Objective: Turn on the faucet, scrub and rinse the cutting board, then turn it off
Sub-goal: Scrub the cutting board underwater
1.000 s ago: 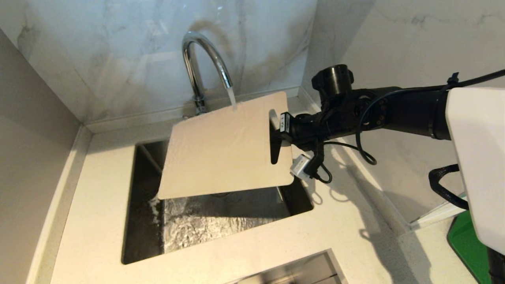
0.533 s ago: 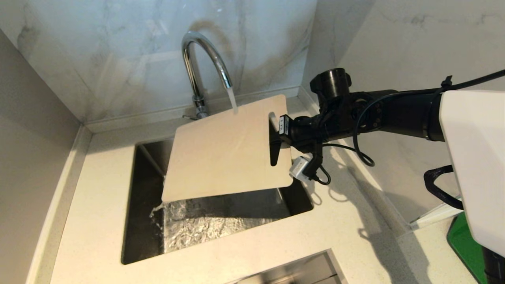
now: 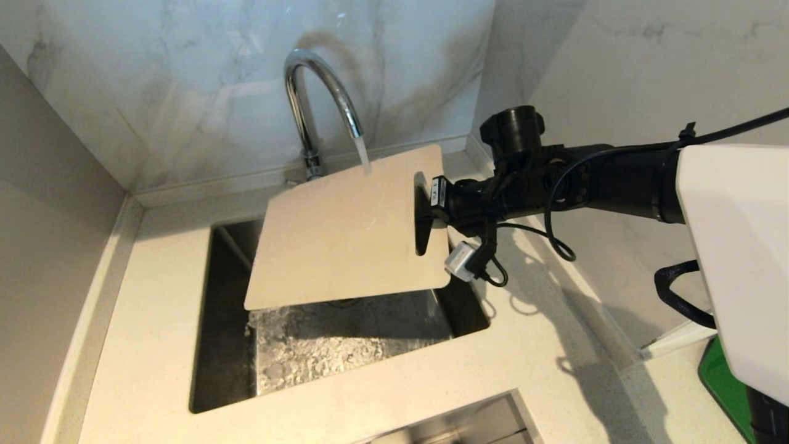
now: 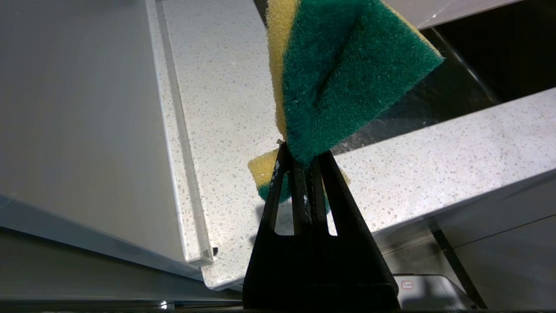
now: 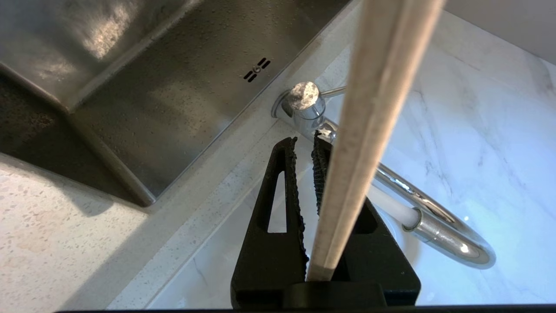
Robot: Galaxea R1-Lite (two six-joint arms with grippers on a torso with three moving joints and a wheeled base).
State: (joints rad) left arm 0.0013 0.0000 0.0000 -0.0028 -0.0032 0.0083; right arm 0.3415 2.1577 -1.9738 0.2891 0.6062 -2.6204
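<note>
The chrome faucet (image 3: 314,92) runs a stream of water onto the far edge of the cream cutting board (image 3: 345,234). The board hangs tilted over the sink, its low corner toward the left. My right gripper (image 3: 425,213) is shut on the board's right short edge, at the slot handle. In the right wrist view the board (image 5: 369,130) shows edge-on between the fingers of the right gripper (image 5: 304,148), with the faucet (image 5: 434,226) behind it. My left gripper (image 4: 299,156) is out of the head view, shut on a green and yellow sponge (image 4: 347,74) above the counter.
The steel sink (image 3: 222,345) has a wet floor under the board. A second basin (image 3: 468,425) opens at the near counter edge. A dark green board (image 3: 727,382) lies at the far right. Marble walls close in behind and to the right.
The board and my right gripper swung a little to the right, then back left, staying under the stream. Water still spills off the board's low left corner.
</note>
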